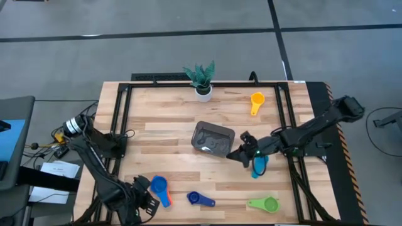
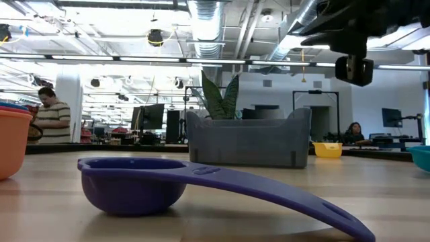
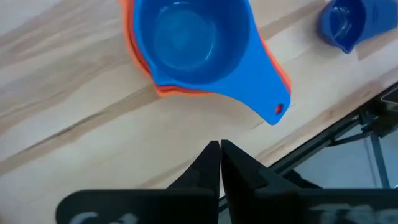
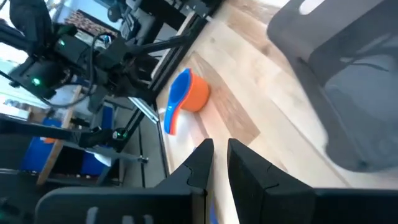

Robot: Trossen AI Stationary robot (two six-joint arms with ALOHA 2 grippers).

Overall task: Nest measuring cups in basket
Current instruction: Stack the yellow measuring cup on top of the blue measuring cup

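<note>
Measuring cups of small coloured plastic scattered over the pale wooden plank surface [image 1: 169, 113], none seen inside the dark grey translucent rectangular basket [image 1: 212, 139] lying near the middle. Right tool [image 1: 240, 150] hovering just beside the basket's right end, dark fingers [image 4: 200, 163] close together with a narrow gap and pinching nothing, raised above the wood in the low view [image 2: 352, 66]. Light blue plastic cup [image 1: 259, 166] lying right under the right arm, partly covered by it. Left tool [image 1: 146, 202] low at the front left edge, fingers [image 3: 209, 163] pressed together, empty, pointing at a blue plastic cup [image 1: 159, 185] nested in an orange plastic cup [image 3: 163, 89], the orange rim showing just around the blue one. Dark blue plastic cup [image 1: 195, 198] with its flat handle near the front edge, just right of that pair, filling the foreground of the low view [image 2: 134, 183]. Green plastic cup [image 1: 269, 204] farther right along the front edge. Yellow plastic cup [image 1: 256, 100] at the back right, well apart from the rest. White pot with a green spiky plant [image 1: 202, 80] at the back edge, behind the basket. Beyond the surface, a person in a striped shirt [image 2: 50, 114] standing in the room.
</note>
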